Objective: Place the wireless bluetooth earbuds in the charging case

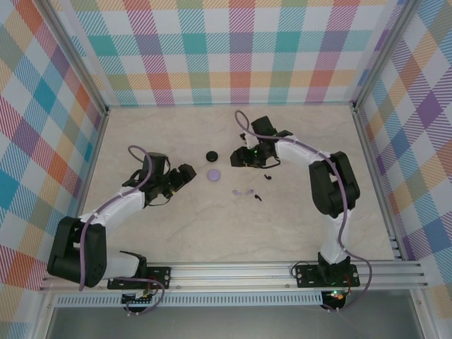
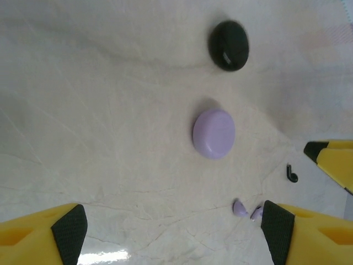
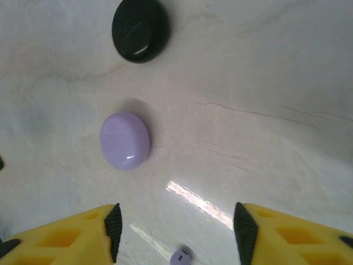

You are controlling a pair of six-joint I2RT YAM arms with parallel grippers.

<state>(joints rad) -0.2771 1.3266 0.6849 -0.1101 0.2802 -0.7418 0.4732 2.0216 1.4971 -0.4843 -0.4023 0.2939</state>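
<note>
Top external: lilac earbuds point(image 1: 236, 191), black earbud point(image 1: 258, 198) loose on desk point(image 1: 176, 233).
Handling: tiny, light, slippery; pinch across the body.
Left and right jaws: spread, empty.

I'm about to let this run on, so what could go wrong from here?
Both the lilac case and black case look shut, so earbuds can't go in yet. The two lilac earbuds lie close together; the open right pincer might nudge one away. The left pincer hovers close, so the arms could clash.
</note>
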